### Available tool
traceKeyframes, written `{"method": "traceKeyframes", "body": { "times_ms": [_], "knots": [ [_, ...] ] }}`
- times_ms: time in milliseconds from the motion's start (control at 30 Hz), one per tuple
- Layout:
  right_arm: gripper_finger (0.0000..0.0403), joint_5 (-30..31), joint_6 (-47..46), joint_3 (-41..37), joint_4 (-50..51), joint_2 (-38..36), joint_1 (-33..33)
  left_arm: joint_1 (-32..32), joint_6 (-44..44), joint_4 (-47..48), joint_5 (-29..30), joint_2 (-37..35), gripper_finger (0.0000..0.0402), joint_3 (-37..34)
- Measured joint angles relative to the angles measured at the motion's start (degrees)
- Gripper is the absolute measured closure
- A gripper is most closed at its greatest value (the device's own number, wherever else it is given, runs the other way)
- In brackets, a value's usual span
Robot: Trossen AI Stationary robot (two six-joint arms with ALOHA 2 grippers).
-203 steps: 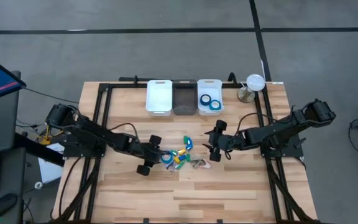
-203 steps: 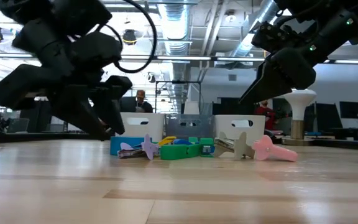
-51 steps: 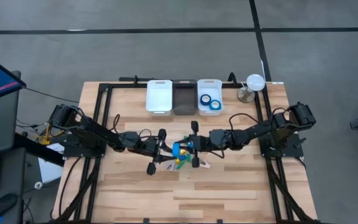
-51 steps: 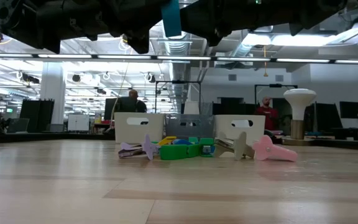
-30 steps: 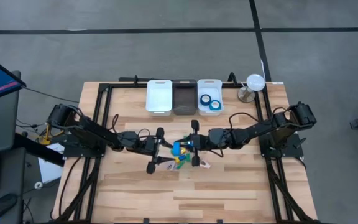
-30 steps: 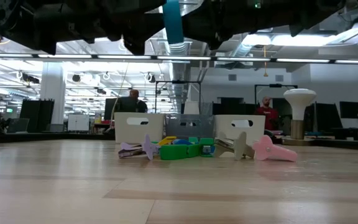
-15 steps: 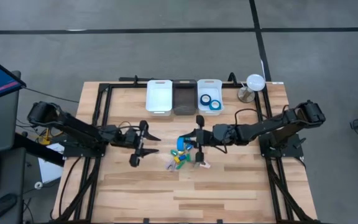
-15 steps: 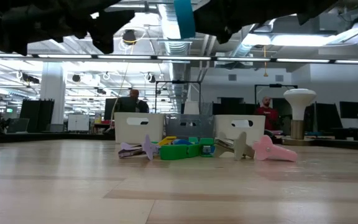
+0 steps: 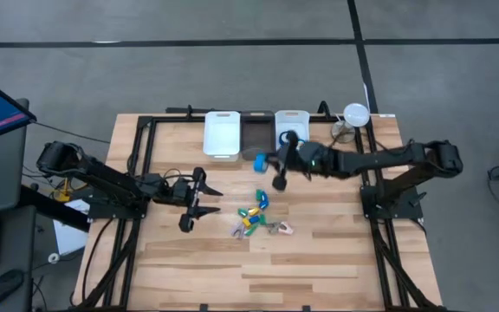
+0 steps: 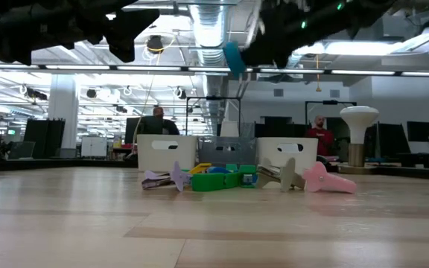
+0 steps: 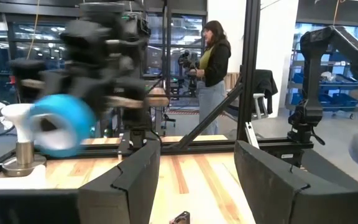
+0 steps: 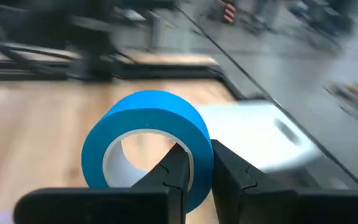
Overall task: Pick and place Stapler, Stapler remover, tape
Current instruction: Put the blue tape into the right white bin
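1. While pinched through its wall between the right gripper's fingers, the blue tape roll hangs above the bench, just in front of the dark middle bin.
2. Two more tape rolls lie in the white bin at the back edge.
3. Small stationery pieces sit mid-bench.
4. Toward the left edge, the left gripper hovers with jaws spread, empty.

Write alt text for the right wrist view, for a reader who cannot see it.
The right gripper pinches the wall of a blue tape roll with a pale core, held above the wooden table. A white bin shows blurred behind the roll.
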State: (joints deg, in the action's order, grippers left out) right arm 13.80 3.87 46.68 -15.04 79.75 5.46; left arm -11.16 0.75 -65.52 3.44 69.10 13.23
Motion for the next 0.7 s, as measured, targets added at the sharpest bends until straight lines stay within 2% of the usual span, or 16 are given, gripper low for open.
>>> {"method": "traceKeyframes", "body": {
  "times_ms": [333, 533, 700],
  "knots": [
    [0.0362, 0.08, -2.46, -0.03, 8.85, 1.53, 19.8, 0.0, -0.03, 0.15, 0.0, 0.02, 0.0205, 0.0],
    [0.0361, 0.98, -2.34, 0.02, 12.68, 2.16, 27.8, 0.0, -0.04, 0.15, -0.02, 0.02, 0.0207, 0.02],
    [0.0361, 1.22, -2.42, 0.0, 13.97, 2.16, 31.43, 0.0, -0.04, 0.15, -0.02, 0.02, 0.0207, 0.02]
  ]
}}
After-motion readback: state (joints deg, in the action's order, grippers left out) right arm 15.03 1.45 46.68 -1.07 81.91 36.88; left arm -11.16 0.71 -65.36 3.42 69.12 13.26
